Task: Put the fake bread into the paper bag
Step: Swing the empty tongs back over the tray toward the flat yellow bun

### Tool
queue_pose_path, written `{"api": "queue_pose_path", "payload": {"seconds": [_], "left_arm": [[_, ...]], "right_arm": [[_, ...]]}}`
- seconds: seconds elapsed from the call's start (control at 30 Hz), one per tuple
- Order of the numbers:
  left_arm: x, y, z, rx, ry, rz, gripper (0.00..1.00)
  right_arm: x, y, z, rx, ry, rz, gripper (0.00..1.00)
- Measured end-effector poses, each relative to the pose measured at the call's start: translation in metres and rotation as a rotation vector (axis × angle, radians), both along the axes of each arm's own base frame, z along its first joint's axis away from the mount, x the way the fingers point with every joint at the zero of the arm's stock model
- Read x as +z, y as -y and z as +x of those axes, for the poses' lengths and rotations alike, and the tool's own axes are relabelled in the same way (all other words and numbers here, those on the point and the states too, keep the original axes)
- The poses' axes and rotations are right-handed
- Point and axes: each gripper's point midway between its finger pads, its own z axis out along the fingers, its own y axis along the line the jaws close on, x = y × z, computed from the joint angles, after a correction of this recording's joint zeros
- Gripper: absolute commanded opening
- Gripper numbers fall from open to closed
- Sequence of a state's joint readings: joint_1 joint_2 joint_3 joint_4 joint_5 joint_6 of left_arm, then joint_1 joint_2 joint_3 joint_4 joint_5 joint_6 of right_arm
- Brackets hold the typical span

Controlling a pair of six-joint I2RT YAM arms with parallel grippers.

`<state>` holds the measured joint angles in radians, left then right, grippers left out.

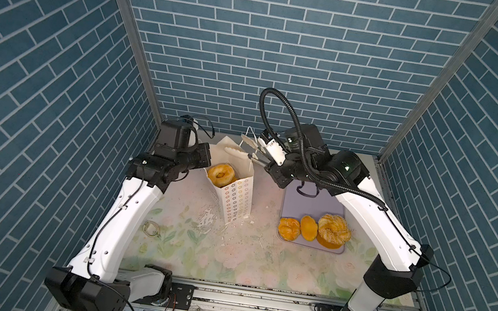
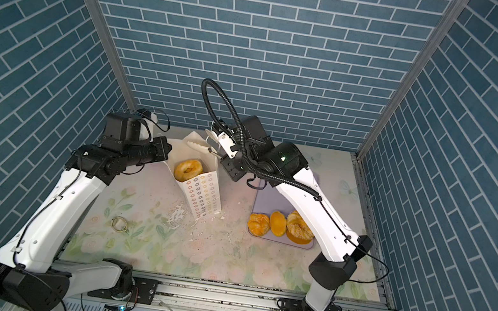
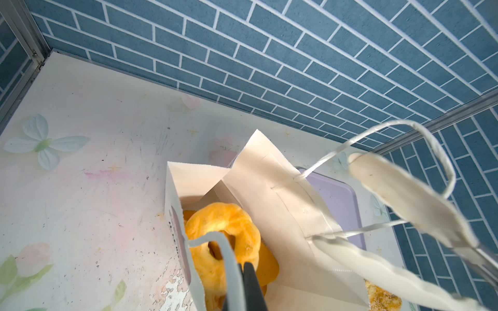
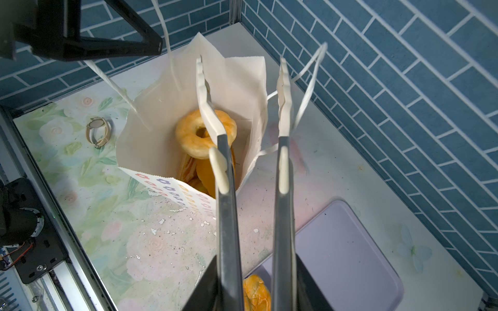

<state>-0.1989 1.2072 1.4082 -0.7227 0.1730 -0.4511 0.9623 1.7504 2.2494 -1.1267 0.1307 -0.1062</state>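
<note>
Tongs (image 4: 283,161) clamped in the right gripper (image 1: 265,158) stand spread and empty. Their white scalloped tips hang over the open mouth of the paper bag (image 1: 235,201), with nothing pinched between them. Directly below the tips, the ring doughnut (image 4: 186,134) lies on top of the pile inside the bag. More golden pastries (image 4: 204,175) are stacked beneath it, too overlapped to count. The bag stands upright toward the back of the table. The left gripper (image 3: 242,282), pressed shut, pinches one cord handle (image 3: 207,237), which looks meant to steady the bag and hold its mouth open.

Further out, the lavender tray (image 1: 311,202) lies to the right of the bag. On it a round bun (image 1: 289,228), an oval loaf (image 1: 308,227) and the sugar-speckled twist (image 1: 334,228) wait in a row, with an orange piece (image 1: 328,243) showing under the twist.

By my reading the job is past halfway: several pieces are bagged, and three or four are left to carry over.
</note>
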Motion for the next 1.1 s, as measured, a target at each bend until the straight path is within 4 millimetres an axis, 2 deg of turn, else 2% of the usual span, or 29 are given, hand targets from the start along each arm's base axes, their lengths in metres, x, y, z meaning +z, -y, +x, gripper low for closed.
{"api": "queue_pose_path", "payload": {"seconds": [0.1,0.27,0.37,0.53,0.63,0.73,0.87,1.1], "left_arm": [[0.0,0.0,0.0,0.0,0.0,0.0,0.0],[0.0,0.0,0.0,-0.001,0.0,0.0,0.0],[0.0,0.0,0.0,-0.003,0.001,0.004,0.0],[0.0,0.001,0.0,-0.007,0.002,0.004,0.0],[0.0,0.001,0.0,-0.009,0.003,0.007,0.0],[0.0,0.001,0.0,-0.011,0.004,0.009,0.0],[0.0,0.001,0.0,-0.011,0.004,0.009,0.0],[0.0,0.0,-0.001,-0.011,0.002,0.01,0.0]], "right_arm": [[0.013,0.007,0.0,-0.012,0.031,0.003,0.38],[0.022,0.014,0.0,-0.025,0.056,0.002,0.38],[0.033,0.024,0.002,-0.05,0.09,0.009,0.37],[0.06,0.058,0.009,-0.152,0.17,0.026,0.37],[0.069,0.089,0.019,-0.24,0.195,0.033,0.37],[0.066,0.121,0.03,-0.336,0.184,0.029,0.37],[0.048,0.157,0.045,-0.446,0.137,0.004,0.38],[0.009,0.194,0.059,-0.56,0.009,-0.051,0.39]]}}
